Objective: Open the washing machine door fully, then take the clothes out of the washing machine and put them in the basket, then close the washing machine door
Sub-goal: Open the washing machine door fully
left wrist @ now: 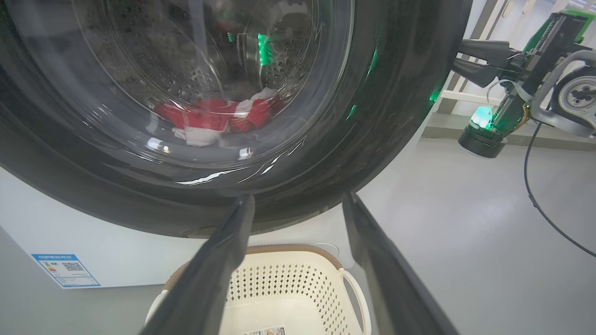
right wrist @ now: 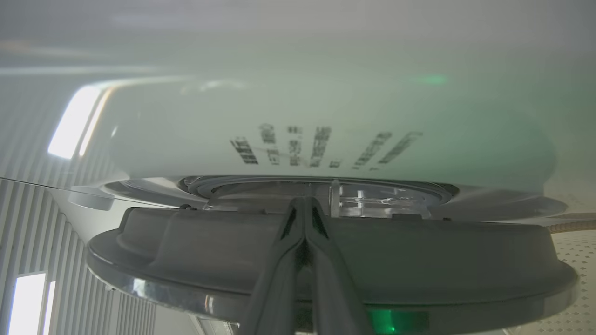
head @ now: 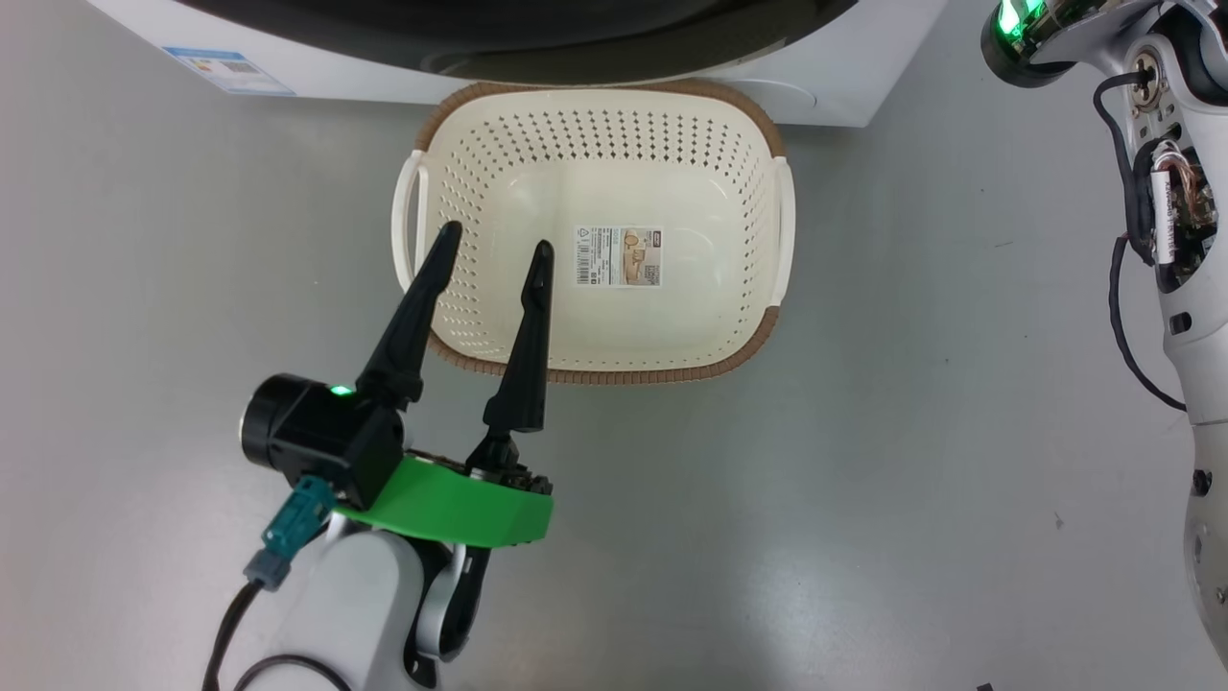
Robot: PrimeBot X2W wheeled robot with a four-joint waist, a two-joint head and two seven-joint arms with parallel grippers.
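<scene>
The washing machine door [left wrist: 372, 139] has a glossy black rim and clear glass. Behind the glass, the red and white clothes [left wrist: 209, 116] lie in the steel drum of the white washing machine [left wrist: 93, 251]. My right gripper [left wrist: 456, 56] is shut at the door's right edge. In the right wrist view its tips [right wrist: 305, 201] rest against the door's grey inner side [right wrist: 419, 260], so the door stands a little ajar. The cream basket [head: 595, 374] sits on the floor before the machine, with nothing in it but a sticker. My left gripper [head: 496, 238] hangs open over its near left part.
Grey floor spreads to both sides of the basket. My right arm [head: 1180, 240], with loose cables, runs down the right edge of the head view. A blue label [head: 228, 71] marks the machine's lower front. Pale vertical slats [right wrist: 70, 260] stand beyond the door.
</scene>
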